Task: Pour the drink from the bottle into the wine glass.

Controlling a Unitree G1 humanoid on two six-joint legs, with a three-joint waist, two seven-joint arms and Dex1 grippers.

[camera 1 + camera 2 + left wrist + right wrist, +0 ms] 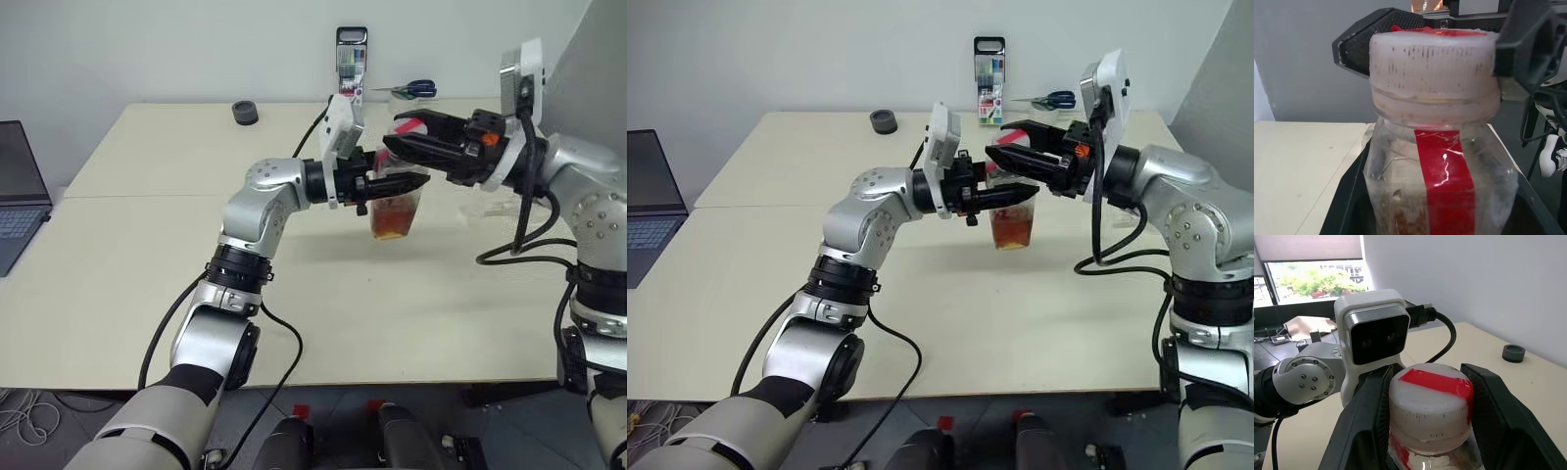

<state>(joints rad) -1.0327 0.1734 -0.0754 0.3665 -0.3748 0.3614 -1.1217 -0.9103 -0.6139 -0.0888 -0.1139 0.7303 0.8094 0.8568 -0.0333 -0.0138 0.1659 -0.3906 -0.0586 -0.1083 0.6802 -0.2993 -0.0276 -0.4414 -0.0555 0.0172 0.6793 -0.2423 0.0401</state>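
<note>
Your left claw point(407, 184) is clenching the small clear squarish plastic bottle point(396, 211) at frame centre; your right claw point(1425, 396) is grasping its red-and-white cap point(1431, 404) — twist squarely, keeping the bottle upright.

Counter point(147, 284): pale cream top, made of two sections butted together, the seam running across its left part. On it: a small dark round object point(245, 113) near the far edge; a case of coloured markers point(352, 64) standing upright at the far edge, against the wall; blue-handled scissors point(419, 88) just beside the case; a laptop point(18, 191), partly in view, at the left end.
</note>
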